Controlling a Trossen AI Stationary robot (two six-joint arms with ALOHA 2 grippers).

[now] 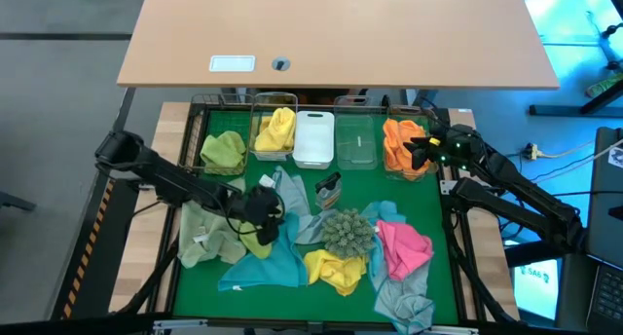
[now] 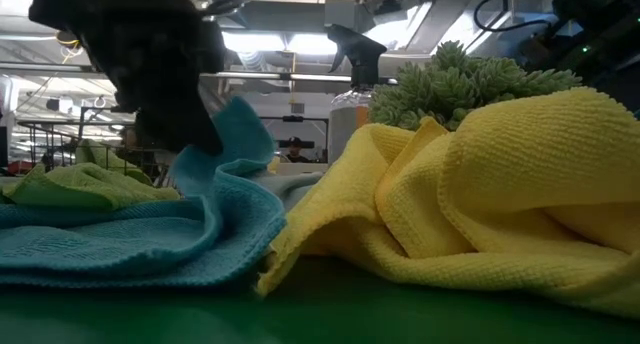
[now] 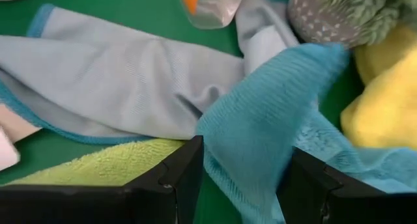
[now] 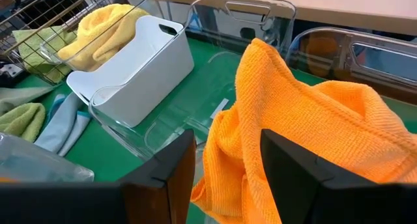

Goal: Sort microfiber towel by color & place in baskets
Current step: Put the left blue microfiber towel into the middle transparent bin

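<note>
Green matting (image 1: 428, 286) covers the table, with five baskets in a row along its far edge. At the right end of the row, the right gripper (image 4: 225, 168) is part open over an orange towel (image 4: 313, 139) in the end clear basket (image 4: 355, 55). Near the mat's middle, toward the left, the left gripper (image 3: 241, 178) is still part open around a teal towel (image 3: 267, 133), above a loose pile of towels.

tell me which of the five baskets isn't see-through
The white basket, in the middle of the row: its walls are solid and opaque. The baskets on either side are clear plastic.
</note>
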